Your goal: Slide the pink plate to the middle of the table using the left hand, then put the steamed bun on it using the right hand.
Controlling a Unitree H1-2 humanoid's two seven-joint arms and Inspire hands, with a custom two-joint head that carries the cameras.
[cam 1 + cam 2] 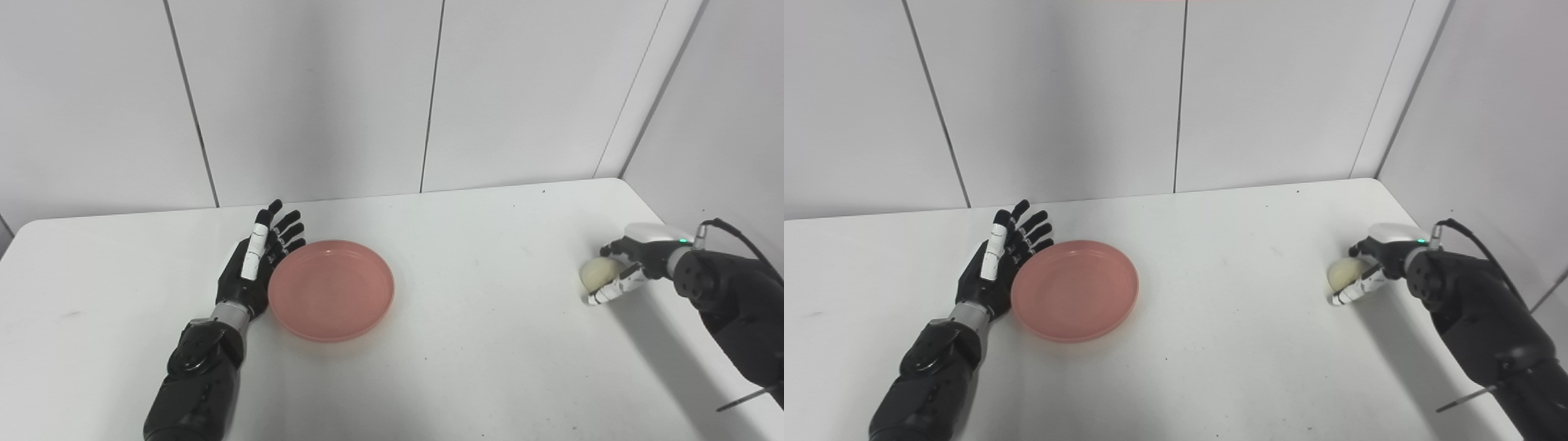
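Observation:
A round pink plate (331, 289) lies flat on the white table (465, 343), left of its middle. My left hand (254, 263) is open, its fingers straight and pointing away from me, its edge against the plate's left rim. A pale steamed bun (599, 273) rests on the table at the far right. My right hand (631, 263) is open around the bun from the right, fingers behind it and thumb in front; the hand hides the bun's right side.
Grey wall panels stand behind the table and along its right side. The table's right edge runs close behind my right arm (735, 312). A black cable (741, 236) loops from the right wrist.

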